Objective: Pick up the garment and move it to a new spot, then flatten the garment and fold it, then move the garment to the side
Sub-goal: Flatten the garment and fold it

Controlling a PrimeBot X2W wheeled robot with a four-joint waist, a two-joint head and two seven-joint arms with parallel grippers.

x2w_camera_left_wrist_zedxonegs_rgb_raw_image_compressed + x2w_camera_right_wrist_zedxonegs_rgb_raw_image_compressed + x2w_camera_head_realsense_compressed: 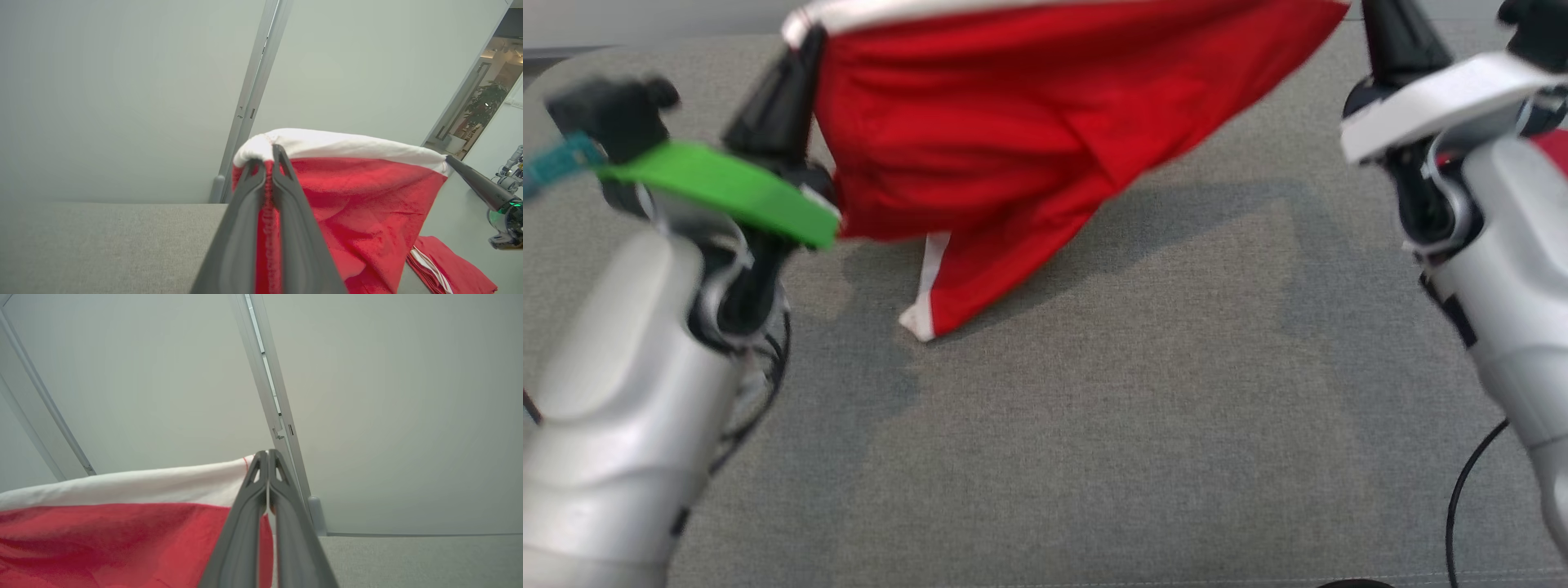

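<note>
The garment [1029,122] is red cloth with a white band along its top edge, and it hangs stretched in the air between my two grippers. Its lower corner trails down to the grey surface near the middle. My left gripper [805,37] is shut on the left end of the band; in the left wrist view the fingers [265,157] pinch the garment [359,192] at its seam. My right gripper [267,455] is shut on the right end of the garment [122,531], and it also reaches in from the top right [1380,12].
The grey fabric surface [1135,408] spreads below the hanging cloth. A folded pile of red cloth [445,265] lies to the right, behind my right arm. A pale wall with a metal frame strip [253,94] stands just behind. A black cable [1462,490] hangs at the lower right.
</note>
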